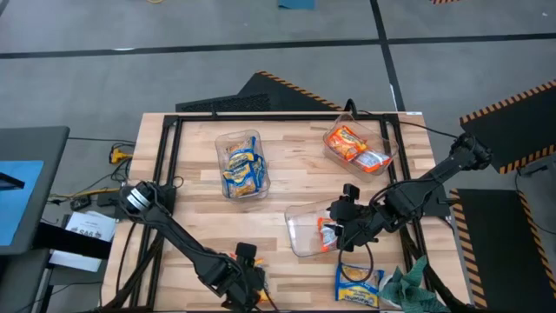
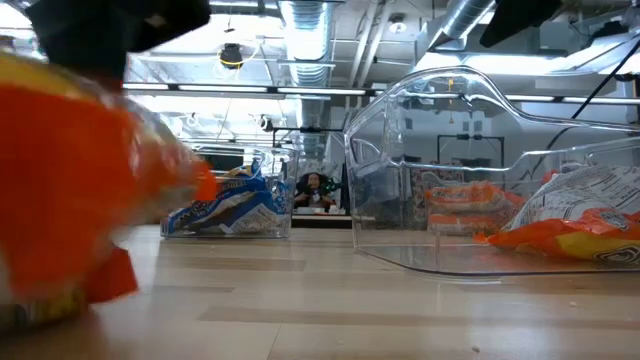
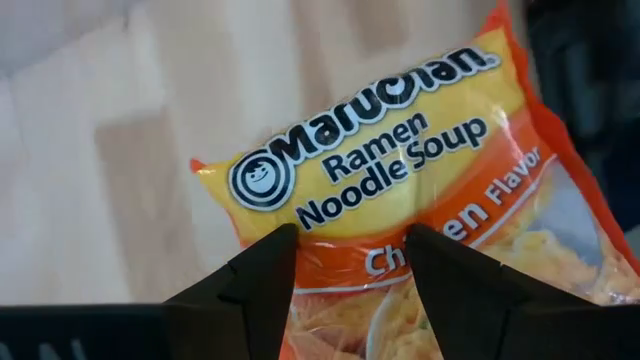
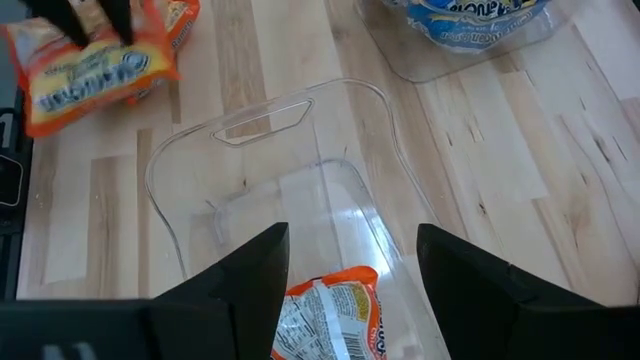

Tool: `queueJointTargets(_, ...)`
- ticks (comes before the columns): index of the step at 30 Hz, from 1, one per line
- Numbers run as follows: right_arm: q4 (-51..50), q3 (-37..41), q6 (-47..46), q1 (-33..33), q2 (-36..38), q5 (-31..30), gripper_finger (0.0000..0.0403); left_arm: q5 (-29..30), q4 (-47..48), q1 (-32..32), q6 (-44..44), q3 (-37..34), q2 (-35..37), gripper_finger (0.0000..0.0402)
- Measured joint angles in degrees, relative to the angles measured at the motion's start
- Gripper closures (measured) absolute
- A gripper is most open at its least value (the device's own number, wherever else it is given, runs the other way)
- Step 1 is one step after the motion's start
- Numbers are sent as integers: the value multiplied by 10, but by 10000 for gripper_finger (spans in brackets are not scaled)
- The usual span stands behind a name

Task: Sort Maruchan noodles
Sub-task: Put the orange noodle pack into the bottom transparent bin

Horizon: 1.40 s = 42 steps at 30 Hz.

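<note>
My left gripper [image 1: 246,280] is near the table's front edge, shut on an orange and yellow Maruchan packet [image 3: 400,170]. The packet also shows in the right wrist view [image 4: 90,65] and, blurred, in the low view [image 2: 60,190]. My right gripper [image 1: 337,229] is open over the near clear bin [image 1: 304,228]. Its fingers are high above an orange-red packet [image 4: 328,315] that lies on the bin's floor. Yellow and blue packets fill the far left bin [image 1: 241,163]. Orange packets lie in the far right bin [image 1: 356,148]. One yellow and blue packet [image 1: 358,283] lies flat near the front edge. My left gripper pinches the packet between its two fingers, on the orange part just below the yellow name band [image 3: 350,268]. The fingers [image 4: 95,18] come at it from above. The packet hangs below the gripper with its printed face showing; whether its lower edge touches the table I cannot tell.
A crumpled green cloth [image 1: 407,283] lies at the front right corner beside the loose packet. A black frame [image 1: 261,115] runs around the wooden tabletop. Bare wood lies between the bins and along the front left.
</note>
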<state>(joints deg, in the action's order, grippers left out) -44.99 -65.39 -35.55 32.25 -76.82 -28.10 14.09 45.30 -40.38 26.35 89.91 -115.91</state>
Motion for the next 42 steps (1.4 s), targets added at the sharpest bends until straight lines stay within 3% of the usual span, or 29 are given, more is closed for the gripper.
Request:
queueJointTargets(9, 0, 0, 0, 0, -2, -1, 159, -32, 13, 18, 43, 1, -16, 233)
queueJointTargets(12, 0, 0, 0, 0, -2, -1, 159, -29, 30, 21, 42, 0, -17, 279)
queueJointTargets(16, 0, 0, 0, 0, -2, -2, 159, 18, 87, 21, 45, 0, -14, 373)
queueJointTargets(19, 0, 0, 0, 0, -2, -2, 159, 62, 123, 23, 55, -3, -10, 392)
queueJointTargets(27, 0, 0, 0, 0, -2, -2, 159, 242, 168, 3, 70, -8, 36, 401)
queueJointTargets(32, 1, 0, 0, 0, -2, -2, 159, 403, 164, -45, 76, -6, 73, 401)
queueJointTargets(38, 3, 0, 0, 0, -2, -6, 159, 640, 163, -80, 126, -5, 93, 401)
queueJointTargets(42, 7, 0, 0, 0, -2, -23, 159, 725, 162, -65, 162, -4, 91, 401)
